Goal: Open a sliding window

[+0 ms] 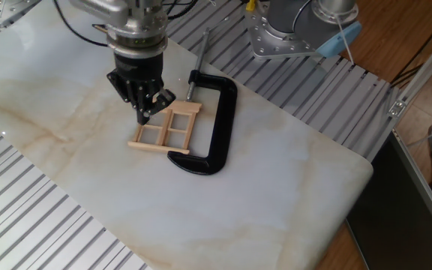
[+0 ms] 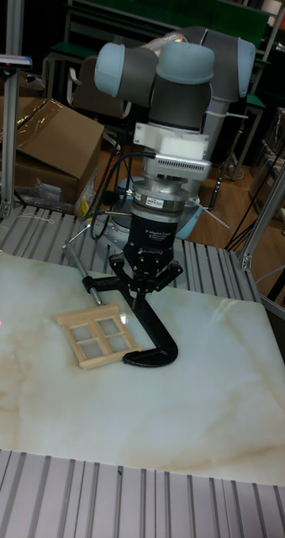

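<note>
The sliding window [image 1: 165, 129] is a small pale-wood frame with crossbars, lying flat on the marble slab [image 1: 276, 180]. In the tall fixed view the sliding window [image 2: 96, 332] lies left of centre. A black C-clamp [image 1: 214, 120] wraps around its right end. My gripper [image 1: 144, 115] hangs over the window's far-left corner, its fingers drawn together to a point with nothing between them. In the tall fixed view the gripper [image 2: 145, 296] hovers well above the slab, behind the window's right end and over the C-clamp [image 2: 150, 340]. Contact with the wood is not visible.
The clamp's long screw rod [image 1: 196, 64] points to the slab's far edge. Ribbed metal table [image 1: 43, 225] surrounds the slab. My arm's base [image 1: 291, 30] stands behind. Cardboard boxes [image 2: 50, 143] sit at the far left.
</note>
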Action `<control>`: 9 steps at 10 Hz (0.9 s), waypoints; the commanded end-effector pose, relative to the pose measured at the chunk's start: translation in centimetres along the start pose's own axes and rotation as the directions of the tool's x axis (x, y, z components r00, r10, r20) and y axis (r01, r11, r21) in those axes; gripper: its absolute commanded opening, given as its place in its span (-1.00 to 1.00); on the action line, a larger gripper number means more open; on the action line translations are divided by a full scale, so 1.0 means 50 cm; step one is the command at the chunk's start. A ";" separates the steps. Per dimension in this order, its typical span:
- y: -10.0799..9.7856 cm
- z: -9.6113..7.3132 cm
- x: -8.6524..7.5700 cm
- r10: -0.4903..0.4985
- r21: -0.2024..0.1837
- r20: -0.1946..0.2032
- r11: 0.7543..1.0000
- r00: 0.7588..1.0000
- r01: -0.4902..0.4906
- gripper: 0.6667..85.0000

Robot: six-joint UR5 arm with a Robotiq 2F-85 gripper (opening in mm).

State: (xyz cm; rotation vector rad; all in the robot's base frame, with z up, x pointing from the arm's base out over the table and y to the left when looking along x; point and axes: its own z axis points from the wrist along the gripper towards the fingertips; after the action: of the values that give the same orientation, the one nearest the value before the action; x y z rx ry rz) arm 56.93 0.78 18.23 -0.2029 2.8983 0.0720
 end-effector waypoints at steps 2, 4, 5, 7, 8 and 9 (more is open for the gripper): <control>-0.008 0.007 0.089 -0.025 -0.041 0.023 0.999 0.999 0.026 -1.00; -0.032 0.004 0.129 -0.004 0.003 -0.033 1.000 0.999 0.004 -1.00; -0.046 0.004 0.152 0.005 0.030 -0.069 1.000 0.998 -0.003 -1.00; -0.046 0.005 0.188 0.040 0.034 -0.121 0.999 0.992 -0.036 -1.00; -0.041 0.007 0.205 0.050 0.027 -0.141 0.999 0.989 -0.047 -1.00; -0.038 0.009 0.219 0.055 0.025 -0.156 0.998 0.986 -0.052 -1.00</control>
State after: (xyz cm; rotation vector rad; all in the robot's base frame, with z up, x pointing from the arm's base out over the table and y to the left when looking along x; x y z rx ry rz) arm 48.93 -2.43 15.66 -0.1722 3.0066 0.0243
